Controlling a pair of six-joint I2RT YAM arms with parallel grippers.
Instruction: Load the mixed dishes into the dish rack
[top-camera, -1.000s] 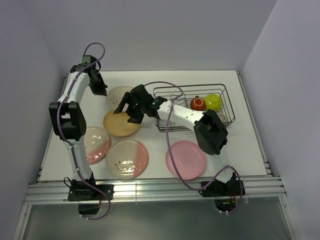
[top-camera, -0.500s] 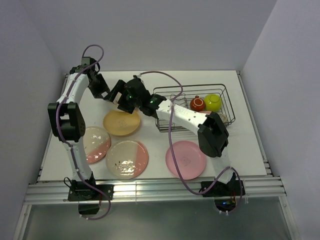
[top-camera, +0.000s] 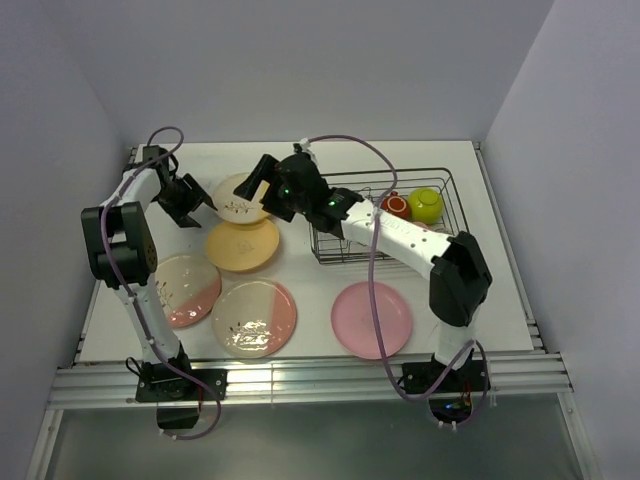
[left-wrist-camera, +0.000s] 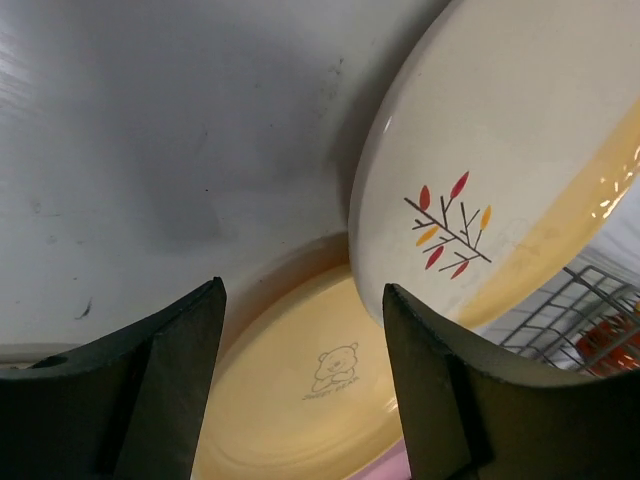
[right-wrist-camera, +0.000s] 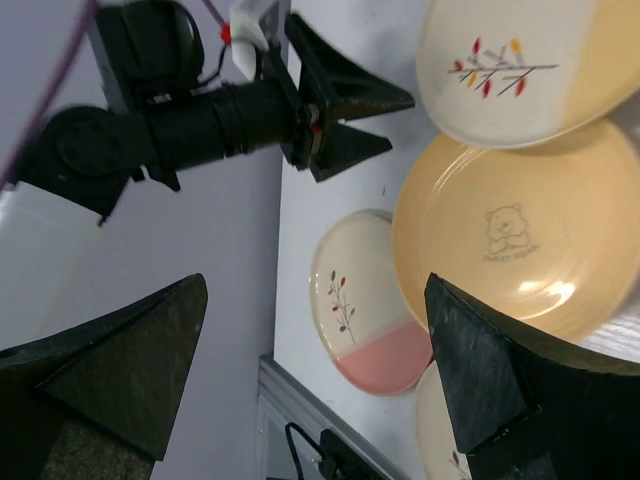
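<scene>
The left end effector (left-wrist-camera: 302, 290) hovers low over the white surface (top-camera: 300, 280) at its far left. Its 2 fingers are spread wide with nothing between them, and they point at the cream-and-yellow plate (top-camera: 240, 199). This plate, with a sprig motif, lies just beyond the fingertips. Its near rim overlaps the edge of the yellow-orange plate (top-camera: 242, 246), which has a small bear drawn on it. The sprig plate lies tilted.

The right end effector (top-camera: 258, 188) reaches across from the right and hangs above the sprig plate's far side. Its fingers are also fully spread and hold nothing.

The dish rack (top-camera: 330, 250) stands at the far right of the surface, with the dark red mug (top-camera: 395, 207) and the lime-yellow bowl (top-camera: 427, 204) side by side inside it at its right end.

Flat on the surface in the near row lie 2 cream-and-pink plates, one at the left (top-camera: 183, 289) and one beside it (top-camera: 254, 318). A pink plate (top-camera: 372, 320) lies to their right, in front of the rack.
</scene>
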